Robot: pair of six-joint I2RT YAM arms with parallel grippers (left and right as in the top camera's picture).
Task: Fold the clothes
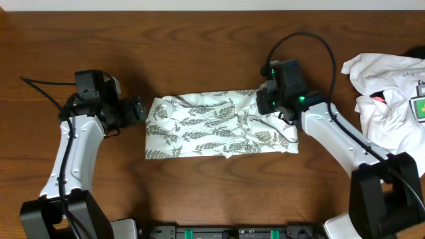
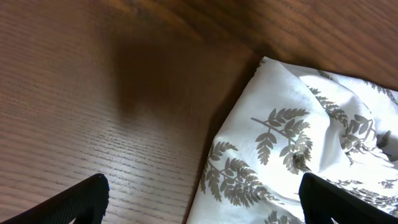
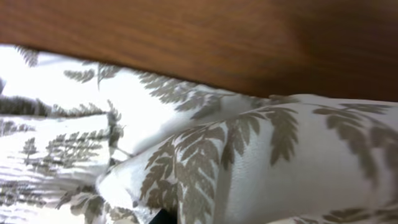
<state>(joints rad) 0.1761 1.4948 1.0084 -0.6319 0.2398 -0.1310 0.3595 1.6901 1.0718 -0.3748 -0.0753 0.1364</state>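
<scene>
— While the right gripper (image 1: 266,99) sits over that far right corner, is it holding anything?

— Its jaws are closed. From the right wrist, a ridge of leaf-printed cloth rises and runs down toward the fingers, so it looks pinched on the clothes (image 1: 219,125). The fingers themselves are almost wholly hidden behind the fabric.

— And where do the clothes lie?

— In the middle of the wooden surface (image 1: 199,40), spread as a rough, wide rectangle between the two arms. The cloth is white with grey-green fern leaves all over. Its left half is fairly flat; the right half is creased and bunched, most of all under the right gripper.

— What about the left gripper (image 1: 139,110)?

— Wide open, gripping nothing. From overhead it is just beside the left edge of the clothes, and I cannot tell whether it touches. In the left wrist view its two dark fingertips (image 2: 84,198) stand far apart at the bottom corners, with bare wood under one and the cloth's left edge between them.

— Anything else on the surface?

— A plain white garment (image 1: 382,83) lies heaped at the right edge, well apart from the clothes, with a small green-and-yellow tag (image 1: 420,107) on it.
</scene>
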